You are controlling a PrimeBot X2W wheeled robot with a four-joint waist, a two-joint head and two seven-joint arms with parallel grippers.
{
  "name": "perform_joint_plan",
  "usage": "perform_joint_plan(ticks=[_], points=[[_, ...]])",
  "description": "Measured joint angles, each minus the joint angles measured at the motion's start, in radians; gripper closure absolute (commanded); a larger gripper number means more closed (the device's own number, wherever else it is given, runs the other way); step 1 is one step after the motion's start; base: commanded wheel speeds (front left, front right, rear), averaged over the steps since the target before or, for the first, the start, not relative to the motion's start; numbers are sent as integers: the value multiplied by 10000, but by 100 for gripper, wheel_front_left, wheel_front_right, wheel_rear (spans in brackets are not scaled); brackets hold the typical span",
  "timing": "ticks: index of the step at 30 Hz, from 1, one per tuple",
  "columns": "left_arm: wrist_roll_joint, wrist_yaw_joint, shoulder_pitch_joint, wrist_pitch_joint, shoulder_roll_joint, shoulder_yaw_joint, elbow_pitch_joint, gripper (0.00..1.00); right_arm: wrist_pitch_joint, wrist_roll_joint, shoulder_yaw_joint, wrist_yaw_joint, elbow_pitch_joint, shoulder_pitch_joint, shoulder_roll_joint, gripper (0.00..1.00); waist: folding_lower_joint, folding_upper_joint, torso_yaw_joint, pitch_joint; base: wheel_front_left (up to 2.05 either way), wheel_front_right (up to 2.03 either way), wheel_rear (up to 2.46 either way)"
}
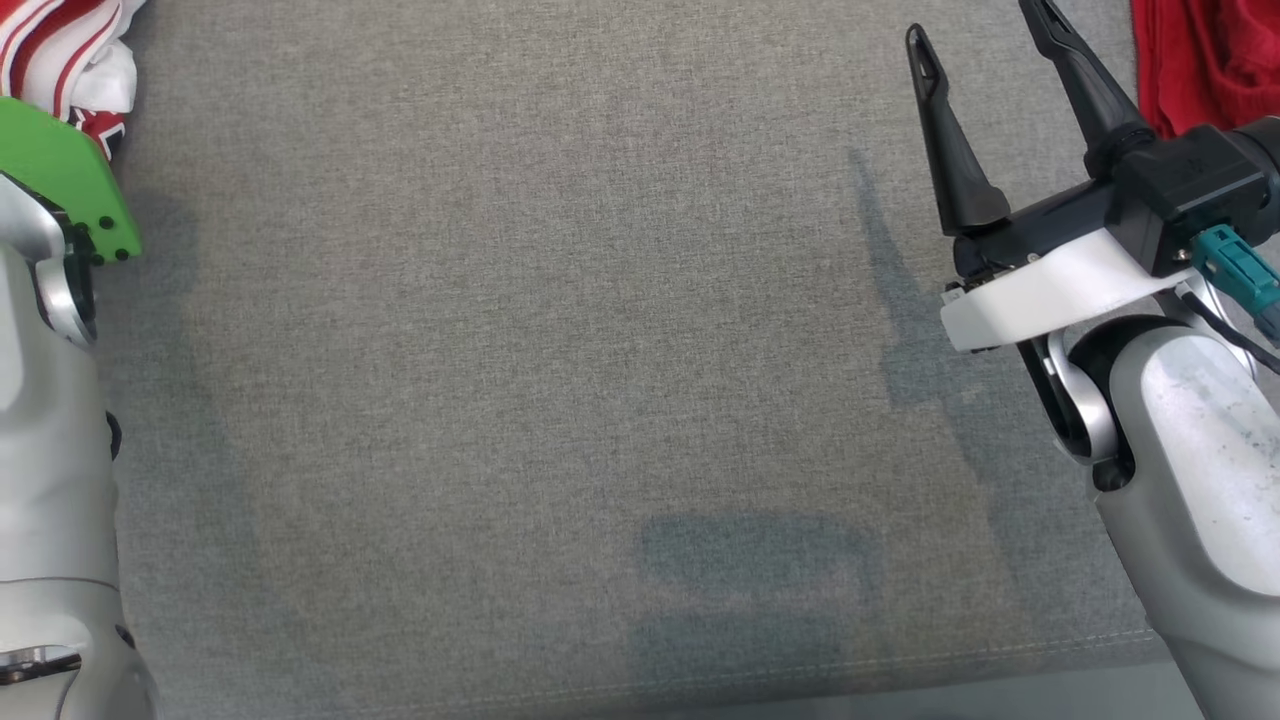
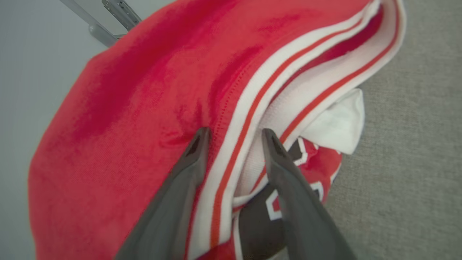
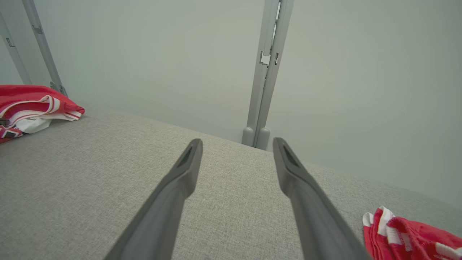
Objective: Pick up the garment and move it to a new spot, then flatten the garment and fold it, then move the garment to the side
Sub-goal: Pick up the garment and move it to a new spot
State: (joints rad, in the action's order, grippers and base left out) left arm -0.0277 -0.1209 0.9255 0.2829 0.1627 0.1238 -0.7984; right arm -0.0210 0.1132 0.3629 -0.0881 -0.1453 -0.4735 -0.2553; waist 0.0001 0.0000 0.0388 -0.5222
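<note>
1. Garment point(image 2: 144, 108) — soft red knit with ribbed trim striped white and red, a limp white flap, and dark patches outlined in white. Bunched in a rounded heap at the far left corner of the table point(image 1: 550, 350).
2. Left gripper point(image 2: 234, 135) — two long, dark, tapered fingers, spread apart and straddling the striped trim. Tips right at the cloth, not pressed together.
3. Right gripper point(image 1: 975, 25) — same smooth dark fingers, spread wide, nothing between them. Above the right side of the table, clear of any cloth.
4. Table covered in coarse grey woven fabric, flat and taut, with a stitched seam along the near edge.
5. Second red cloth point(image 1: 1200, 60), crumpled and white-striped, at the far right corner, near the right gripper.
6. Flat green plate point(image 1: 60, 170) with rounded corners on the left wrist, just beside the garment.
7. Behind the table, a plain pale wall and a slotted grey metal post point(image 3: 267, 72).
</note>
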Motion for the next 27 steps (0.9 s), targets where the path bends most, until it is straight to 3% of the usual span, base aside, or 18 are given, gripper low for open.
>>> perform_joint_plan(ticks=[13, 21, 22, 27], points=[[397, -10, 113, -1766, -1043, -115, -219, 100, -458, 105, -295, -17, 629, 44, 36, 0, -1, 0, 328, 562, 0, 0, 0], [930, 1137, 346, -2765, -1344, -543, 151, 100, -888, 368, -573, -46, 1323, 533, 105, 0, -1, 0, 566, 1458, 0, 0, 0], [1078, 1467, 546, -2894, -1427, -736, 345, 100, -1034, 506, -612, -105, 1482, 659, 215, 0, -2, 0, 626, 1717, 0, 0, 0], [1499, 2222, 908, -3143, -1547, -1241, 769, 100, -1298, 736, -635, -107, 1837, 988, 579, 0, -1, 0, 727, 2395, 0, 0, 0]])
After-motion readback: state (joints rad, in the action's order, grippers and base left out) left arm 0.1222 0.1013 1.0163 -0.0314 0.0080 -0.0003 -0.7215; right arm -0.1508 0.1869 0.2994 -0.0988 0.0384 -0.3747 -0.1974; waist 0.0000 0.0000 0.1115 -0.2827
